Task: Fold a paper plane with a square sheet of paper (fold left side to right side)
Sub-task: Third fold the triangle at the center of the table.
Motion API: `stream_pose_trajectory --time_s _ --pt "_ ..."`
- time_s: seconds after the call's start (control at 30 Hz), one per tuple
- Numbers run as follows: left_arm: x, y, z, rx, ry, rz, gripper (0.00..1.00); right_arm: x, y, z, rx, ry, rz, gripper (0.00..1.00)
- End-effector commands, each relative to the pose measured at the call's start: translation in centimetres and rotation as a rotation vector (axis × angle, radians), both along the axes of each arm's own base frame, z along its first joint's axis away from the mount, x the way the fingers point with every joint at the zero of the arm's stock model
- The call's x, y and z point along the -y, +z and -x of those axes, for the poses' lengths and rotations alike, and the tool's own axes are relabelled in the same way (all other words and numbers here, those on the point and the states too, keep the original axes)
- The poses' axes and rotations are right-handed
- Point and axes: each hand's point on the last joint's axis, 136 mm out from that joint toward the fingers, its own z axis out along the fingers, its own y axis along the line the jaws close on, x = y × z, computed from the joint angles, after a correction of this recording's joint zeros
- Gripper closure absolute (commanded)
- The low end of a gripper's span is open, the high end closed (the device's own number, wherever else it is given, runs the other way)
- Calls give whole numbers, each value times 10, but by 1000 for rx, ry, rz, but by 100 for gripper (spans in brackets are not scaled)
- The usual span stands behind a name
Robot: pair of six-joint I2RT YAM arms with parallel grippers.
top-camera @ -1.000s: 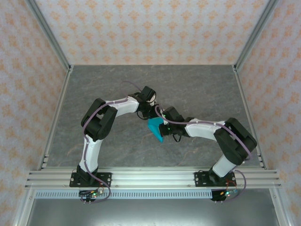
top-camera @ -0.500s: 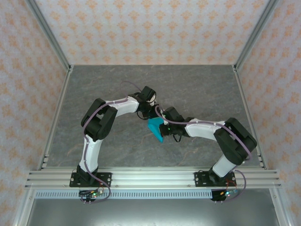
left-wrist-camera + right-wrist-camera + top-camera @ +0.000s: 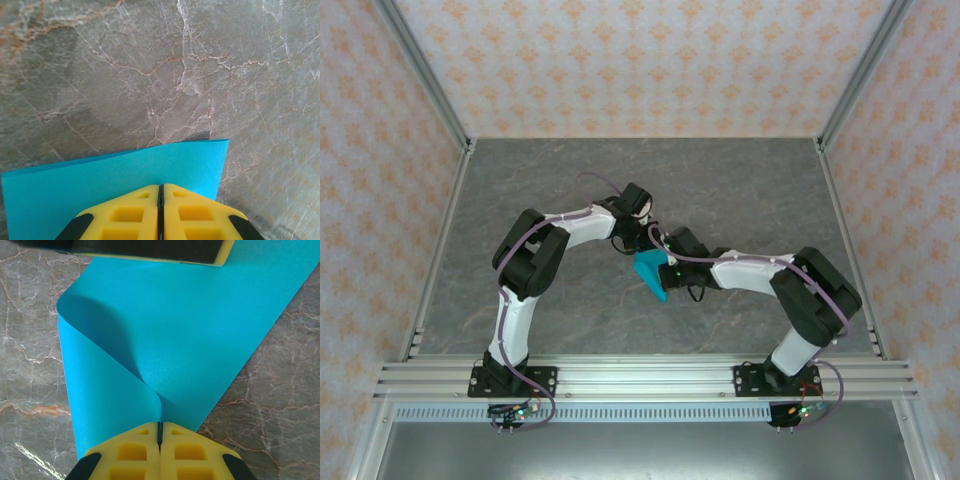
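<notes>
We see left tool (image 3: 160, 192) pinched shut on square sheet of paper (image 3: 100, 175), 12 o'clock edge; right tool (image 3: 160, 430) clamps curled 3 o'clock side, over tabletop (image 3: 150, 65).

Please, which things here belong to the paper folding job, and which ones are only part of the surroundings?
Job: blue sheet of paper; right gripper, pinching its fold; left gripper, shut.
Not the job: grey table; metal frame; patterned walls.

White links (image 3: 582, 228), black joint housings (image 3: 530, 265), lilac cables (image 3: 588, 180) along each arm, yellow fingers (image 3: 125, 215) with square pockets, black bases (image 3: 510, 380)
</notes>
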Motion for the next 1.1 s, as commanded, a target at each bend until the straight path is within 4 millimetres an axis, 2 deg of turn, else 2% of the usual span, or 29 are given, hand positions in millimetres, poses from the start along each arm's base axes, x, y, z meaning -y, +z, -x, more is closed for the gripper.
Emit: stream_pose_trajectory --time_s 0.0,0.23,0.5,1.07 --pt "-11 -32 26 -87 -27 -95 90 5 -11 0 -29 -6 41 100" --pt "-10 -31 25 -86 -28 -94 90 0 2 -2 -7 0 5 100" --pt "-10 -32 26 -87 -28 -97 90 3 18 -4 34 -7 -1 100" --pt "-8 -31 27 -87 -32 -94 90 -2 8 -8 18 -4 4 100"
